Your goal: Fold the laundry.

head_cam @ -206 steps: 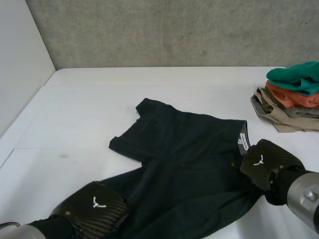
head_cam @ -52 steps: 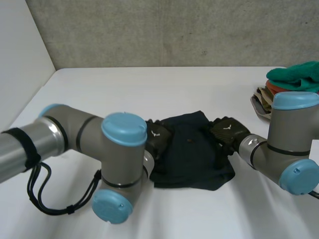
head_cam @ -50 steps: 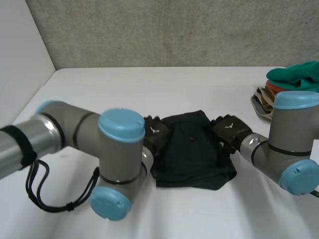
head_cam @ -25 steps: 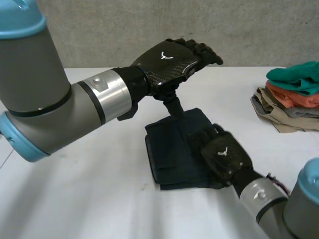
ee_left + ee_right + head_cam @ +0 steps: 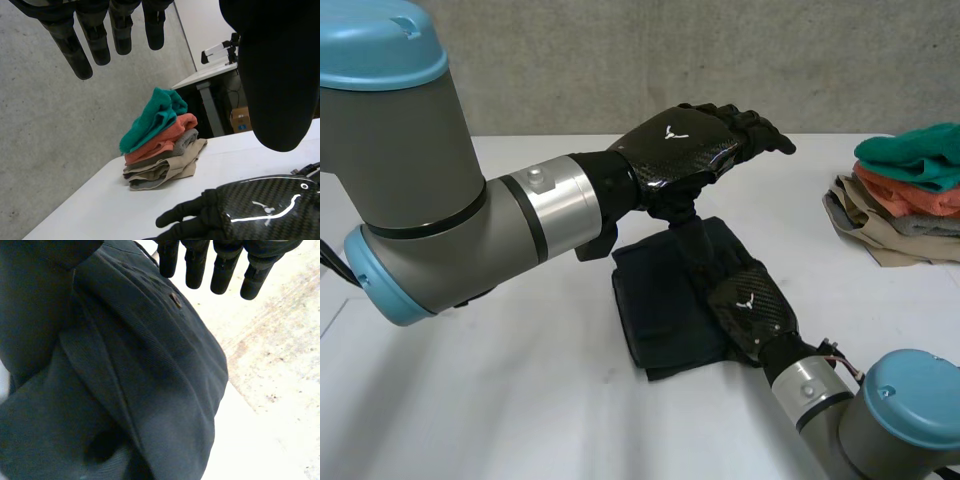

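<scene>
A dark folded garment (image 5: pixel 660 290) is seen lying on the white table (image 5: pixel 520 400), roughly in the middle, as a compact bundle whose long axis runs from the robot's side toward the far wall, slightly slanted. The right hand (image 5: pixel 752 312) is laid flat on the bundle's right-hand part, near the corner closest to the robot. In the right wrist view its fingers (image 5: pixel 196 265) are held straight and side by side over the cloth, with nothing pinched, and a small button (image 5: pixel 175 300) can be made out just short of the fingertips. The left hand (image 5: pixel 680 150) hovers in the air above the bundle's far end. Its fingers (image 5: pixel 98 45) are stretched out, its thumb is apart, and nothing is held. A stack of folded clothes (image 5: pixel 905 190), topped in green, is placed at the table's right edge, well apart from the bundle. The folding is judged to be nearly done. Any transfer to the stack would be made rightward, across the bundle's short side. For that move the right hand is the nearer one, already touching the cloth, while the left is clear of it.
</scene>
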Robot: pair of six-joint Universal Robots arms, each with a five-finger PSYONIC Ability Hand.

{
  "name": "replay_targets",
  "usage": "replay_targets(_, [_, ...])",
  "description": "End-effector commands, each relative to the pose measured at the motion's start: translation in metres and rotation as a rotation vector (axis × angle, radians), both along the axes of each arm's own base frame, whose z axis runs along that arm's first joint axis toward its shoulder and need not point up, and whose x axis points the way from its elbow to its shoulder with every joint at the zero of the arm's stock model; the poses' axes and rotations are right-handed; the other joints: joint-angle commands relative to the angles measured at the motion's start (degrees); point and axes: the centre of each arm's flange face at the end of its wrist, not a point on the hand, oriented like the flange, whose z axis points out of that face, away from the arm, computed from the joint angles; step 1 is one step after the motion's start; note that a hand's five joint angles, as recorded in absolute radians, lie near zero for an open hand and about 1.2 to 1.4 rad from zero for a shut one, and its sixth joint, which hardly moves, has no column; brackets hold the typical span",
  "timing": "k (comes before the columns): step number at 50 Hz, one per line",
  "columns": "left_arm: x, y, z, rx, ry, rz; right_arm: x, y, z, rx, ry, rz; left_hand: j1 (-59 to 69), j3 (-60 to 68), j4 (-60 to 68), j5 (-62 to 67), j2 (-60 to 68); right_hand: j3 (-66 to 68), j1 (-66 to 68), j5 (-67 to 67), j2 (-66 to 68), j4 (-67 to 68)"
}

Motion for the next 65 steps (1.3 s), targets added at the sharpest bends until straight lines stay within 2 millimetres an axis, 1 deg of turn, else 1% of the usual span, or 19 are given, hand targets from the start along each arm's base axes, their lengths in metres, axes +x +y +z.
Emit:
replay_targets(1, [-0.001, -0.002, -0.002, -0.009, 0.007, 0.004, 0.006, -0.013, 0.000, -0.022, -0.010, -0.006, 2.92, 3.08, 2.84, 2.64, 2.81, 7.05, 7.43, 6.69, 7.32, 7.01])
replay_targets(6, [0.000, -0.002, -0.003, -0.006, 0.005, 0.006, 0.010, -0.021, -0.002, -0.030, -0.016, -0.007, 2.92, 3.08, 2.84, 2.64, 2.81, 21.99, 22.37, 21.63, 22.27, 21.96])
replay_targets(10, [0.001, -0.004, -0.004, -0.005, 0.006, 0.012, 0.013, -0.029, 0.001, -0.052, -0.026, -0.010, 3.25, 3.42, 3.18, 2.97, 3.14, 66.29, 66.67, 65.93, 66.57, 66.26])
replay_targets(13, [0.003, -0.005, -0.001, -0.011, 0.010, 0.018, 0.014, -0.041, 0.013, -0.098, -0.058, -0.026, 3.25, 3.42, 3.18, 2.98, 3.14, 66.37, 66.75, 66.01, 66.65, 66.34])
replay_targets(17, [0.005, -0.007, 0.003, -0.020, 0.016, 0.026, 0.023, -0.067, 0.051, -0.217, -0.128, -0.069, 3.42, 3.59, 3.35, 3.14, 3.31, 66.37, 66.75, 66.01, 66.65, 66.34])
replay_targets(21, [0.012, -0.009, 0.017, -0.050, 0.037, 0.047, 0.030, -0.090, 0.108, -0.360, -0.205, -0.093, 3.42, 3.59, 3.35, 3.14, 3.31, 66.37, 66.75, 66.01, 66.65, 66.34])
replay_targets(26, [0.023, -0.008, 0.039, -0.086, 0.074, 0.070, 0.032, -0.111, 0.155, -0.420, -0.261, -0.117, 3.42, 3.59, 3.35, 3.14, 3.31, 66.37, 66.75, 66.01, 66.65, 66.34])
replay_targets(31, [0.028, -0.010, 0.047, -0.080, 0.100, 0.089, -0.015, -0.164, 0.212, -0.491, -0.354, -0.252, 3.59, 3.75, 3.51, 3.31, 3.48, 66.37, 66.75, 66.01, 66.65, 66.34])
replay_targets(34, [0.029, -0.010, 0.046, -0.071, 0.106, 0.091, -0.041, -0.182, 0.250, -0.563, -0.424, -0.285, 3.59, 3.75, 3.52, 3.31, 3.48, 66.37, 66.75, 66.01, 66.65, 66.34])
replay_targets(37, [0.031, -0.009, 0.047, -0.080, 0.114, 0.092, -0.071, -0.197, 0.273, -0.617, -0.455, -0.328, 3.59, 3.75, 3.52, 3.31, 3.48, 66.37, 66.75, 66.01, 66.65, 66.34])
replay_targets(38, [0.031, -0.008, 0.046, -0.081, 0.115, 0.092, -0.095, -0.207, 0.283, -0.648, -0.459, -0.362, 3.59, 3.75, 3.52, 3.31, 3.48, 66.37, 66.75, 66.01, 66.65, 66.34])
replay_targets(40, [0.031, -0.008, 0.045, -0.083, 0.116, 0.092, -0.123, -0.220, 0.287, -0.666, -0.455, -0.396, 3.59, 3.75, 3.52, 3.31, 3.48, 66.37, 66.75, 66.01, 66.65, 66.34])
replay_targets(42, [0.030, -0.008, 0.042, -0.079, 0.114, 0.090, -0.154, -0.235, 0.284, -0.660, -0.444, -0.408, 3.59, 3.75, 3.52, 3.31, 3.48, 66.37, 66.75, 66.01, 66.65, 66.34])
replay_targets(45, [0.030, -0.007, 0.040, -0.077, 0.112, 0.087, -0.182, -0.257, 0.260, -0.593, -0.442, -0.395, 3.59, 3.75, 3.52, 3.31, 3.48, 66.37, 66.75, 66.01, 66.65, 66.34])
replay_targets(50, [0.028, -0.008, 0.030, -0.054, 0.097, 0.087, -0.215, -0.290, 0.173, -0.343, -0.437, -0.289, 3.59, 3.75, 3.52, 3.31, 3.48, 66.37, 66.75, 66.01, 66.65, 66.34])
replay_targets(53, [0.028, -0.007, 0.024, -0.040, 0.088, 0.086, -0.233, -0.292, 0.120, -0.222, -0.407, -0.260, 3.59, 3.75, 3.52, 3.31, 3.48, 66.37, 66.75, 66.01, 66.65, 66.34])
replay_targets(57, [0.026, -0.007, 0.016, -0.023, 0.076, 0.083, -0.264, -0.285, 0.074, -0.155, -0.370, -0.277, 3.76, 3.92, 3.68, 3.48, 3.65, 66.37, 66.75, 66.01, 66.65, 66.34])
replay_targets(61, [0.025, -0.006, 0.014, -0.022, 0.074, 0.080, -0.280, -0.277, 0.057, -0.154, -0.359, -0.290, 4.09, 4.26, 4.02, 3.81, 3.98, 66.37, 66.75, 66.01, 66.65, 66.34])
replay_targets(65, [0.024, -0.004, 0.014, -0.022, 0.073, 0.074, -0.289, -0.274, 0.057, -0.163, -0.359, -0.306, 4.60, 4.76, 4.52, 4.32, 4.49, 66.37, 66.75, 66.01, 66.65, 66.34])
